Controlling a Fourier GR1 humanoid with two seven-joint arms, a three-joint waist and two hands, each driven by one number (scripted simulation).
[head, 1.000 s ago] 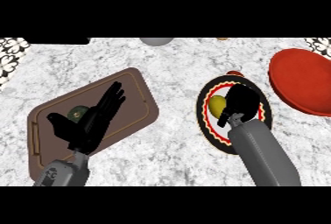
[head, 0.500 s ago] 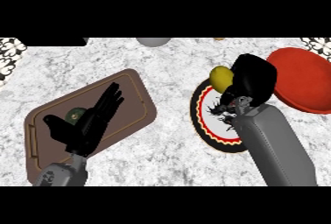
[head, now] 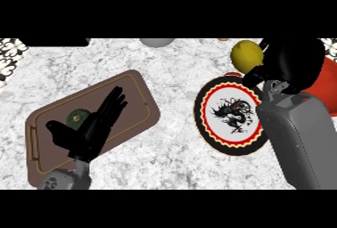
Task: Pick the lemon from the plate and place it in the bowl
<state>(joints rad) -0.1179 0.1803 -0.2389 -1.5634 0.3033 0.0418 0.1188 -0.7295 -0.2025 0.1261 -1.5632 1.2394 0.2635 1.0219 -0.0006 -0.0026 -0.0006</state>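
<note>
The yellow lemon [head: 246, 55] is lifted off the counter, above the plate's far edge, with my right hand [head: 287, 62] curled against its right side. Under my right forearm lies the plate [head: 223, 116], black-rimmed with a red and white ring and a dark dragon figure, nothing on it. The red bowl [head: 325, 75] shows only as a sliver at the right edge, mostly hidden behind my right hand and forearm. My left hand [head: 92, 127] rests open, fingers straight, over the brown tray.
A brown tray [head: 141, 100] lies at the left with a small green round object [head: 77, 117] on it beside my left hand. A grey rounded object [head: 157, 42] sits at the counter's far edge. Bare marble lies between tray and plate.
My right hand has risen with the lemon and moved farther from the plate towards the far right. The plate now shows bare. The left hand has not moved.
</note>
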